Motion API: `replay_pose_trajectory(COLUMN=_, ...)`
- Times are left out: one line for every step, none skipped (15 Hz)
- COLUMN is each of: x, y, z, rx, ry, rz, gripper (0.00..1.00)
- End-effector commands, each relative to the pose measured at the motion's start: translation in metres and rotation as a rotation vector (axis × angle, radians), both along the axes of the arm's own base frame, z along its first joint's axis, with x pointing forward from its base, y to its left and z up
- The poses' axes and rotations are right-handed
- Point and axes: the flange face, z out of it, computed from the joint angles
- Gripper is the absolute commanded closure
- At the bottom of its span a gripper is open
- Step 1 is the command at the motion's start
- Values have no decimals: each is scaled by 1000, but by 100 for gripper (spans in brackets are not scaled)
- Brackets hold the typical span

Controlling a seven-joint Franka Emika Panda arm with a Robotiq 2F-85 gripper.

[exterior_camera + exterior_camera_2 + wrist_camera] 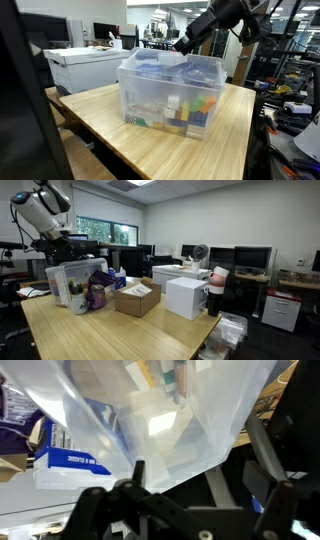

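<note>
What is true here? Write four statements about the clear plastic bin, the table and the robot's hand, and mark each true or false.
1. The clear plastic bin stands on the light wooden table. True.
2. The hand is shut on a block. False: it is open, above the bin.
3. Coloured blocks lie in the bin. True.
4. The brown cardboard box sits inside the bin. False: it stands on the table, outside the bin.
</note>
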Motion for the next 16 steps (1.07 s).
replay_pose_trajectory(x=12, y=-23, z=-2, rx=-30, ry=-4, rz=-60, gripper=0)
replay_pose_trajectory(x=14, y=-29, z=-2, rx=-36, ry=-6, rz=-72, gripper=0)
replay_pose_trajectory(x=15, y=-34, z=-3, rx=-43, ry=-7, rz=-81, gripper=0)
replay_pose_trajectory(x=17, y=-39, z=-3, rx=-48, ry=-10, rz=-92, gripper=0)
replay_pose_trajectory(x=18, y=-44, z=-2, rx=-55, ry=-14, rz=-101, gripper=0)
replay_pose_trajectory(x=20, y=-50, z=-2, rx=-62, ry=-18, rz=-111, gripper=0)
replay_pose_trajectory(x=20, y=-54, z=-1, rx=-69, ry=-22, rz=-118, gripper=0)
replay_pose_trajectory(x=21, y=-59, z=0, rx=-76, ry=-27, rz=-127, gripper=0)
replay_pose_trajectory(x=21, y=-65, z=0, rx=-85, ry=-33, rz=-134, gripper=0)
replay_pose_trajectory(x=22, y=-69, z=1, rx=-93, ry=-38, rz=-140, gripper=0)
replay_pose_trajectory(x=21, y=-73, z=2, rx=-102, ry=-45, rz=-145, gripper=0)
replay_pose_trajectory(x=21, y=-77, z=3, rx=-109, ry=-47, rz=-151, gripper=0)
replay_pose_trajectory(x=20, y=-81, z=3, rx=-116, ry=-52, rz=-159, gripper=0)
replay_pose_trajectory(x=20, y=-85, z=4, rx=-123, ry=-54, rz=-167, gripper=0)
replay_pose_trajectory(x=19, y=-88, z=4, rx=-128, ry=-56, rz=-174, gripper=0)
replay_pose_trajectory(x=18, y=-91, z=4, rx=-133, ry=-57, rz=-183, gripper=0)
